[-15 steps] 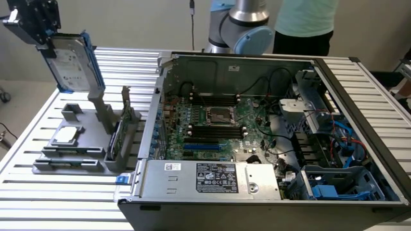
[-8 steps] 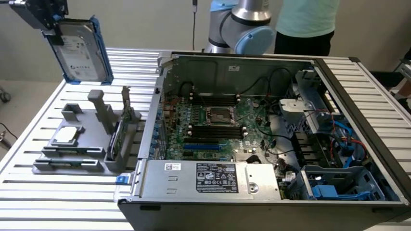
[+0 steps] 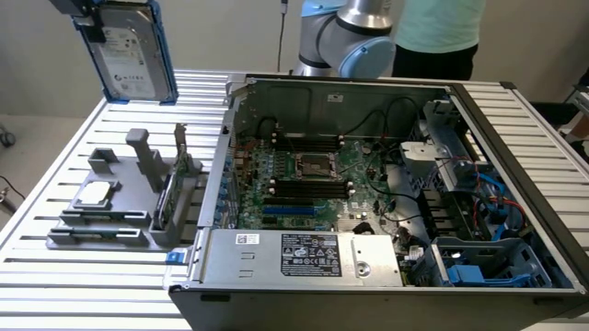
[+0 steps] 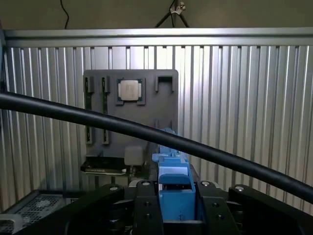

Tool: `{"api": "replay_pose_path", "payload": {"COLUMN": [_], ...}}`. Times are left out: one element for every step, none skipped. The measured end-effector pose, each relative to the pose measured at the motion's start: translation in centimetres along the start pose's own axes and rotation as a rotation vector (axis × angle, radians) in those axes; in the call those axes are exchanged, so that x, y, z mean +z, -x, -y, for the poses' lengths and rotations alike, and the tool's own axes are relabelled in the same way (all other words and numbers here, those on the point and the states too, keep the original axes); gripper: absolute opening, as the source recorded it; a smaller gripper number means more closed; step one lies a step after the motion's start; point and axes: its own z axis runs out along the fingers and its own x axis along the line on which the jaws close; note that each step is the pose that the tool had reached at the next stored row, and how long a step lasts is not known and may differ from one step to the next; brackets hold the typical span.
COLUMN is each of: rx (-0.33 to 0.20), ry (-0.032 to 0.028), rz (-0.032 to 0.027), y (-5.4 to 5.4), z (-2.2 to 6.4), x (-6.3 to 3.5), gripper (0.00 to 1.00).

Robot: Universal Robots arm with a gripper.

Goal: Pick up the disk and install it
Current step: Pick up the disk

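Soft, even light falls on my counter [image 3: 55, 289], whose slats glare pale. The disk [image 3: 131, 55] has a washed-out label; the computer case [image 3: 322, 103] is shadowed inside. My wrist view is dimmer.

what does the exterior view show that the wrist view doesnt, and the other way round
Exterior view: the open dark metal computer case with its green motherboard, a large silver box with white stickers, a person's teal shirt.
Wrist view: the black gripper clamped on a blue rail of the rectangular silver-grey hard drive, a thick black cable.
Both: that drive, the grey plastic fixture holding a flat silver square piece, the slatted aluminium table.
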Motion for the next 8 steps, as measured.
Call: {"api": "replay_pose_path", "payload": {"rx": [0.000, 0.000, 0.000, 0.000, 0.000, 0.000, 0.000, 0.000], "ry": [0.0003, 0.0006, 0.0010, 0.0012, 0.0017, 0.0020, 0.0026, 0.0032], "rz": [0.0003, 0.0006, 0.0008, 0.0012, 0.0013, 0.0016, 0.0018, 0.0019], "y": [-0.1, -0.1, -0.2, -0.2, -0.3, -0.3, -0.4, -0.4], "z": [0.45, 0.90, 1.35, 1.80, 2.25, 2.75, 3.20, 3.64], "x": [-0.45, -0.89, -1.34, -1.79, -2.24, -2.72, -3.17, -3.62], "gripper": [0.32, 0.32, 0.32, 0.32, 0.32, 0.32, 0.32, 0.32]}}
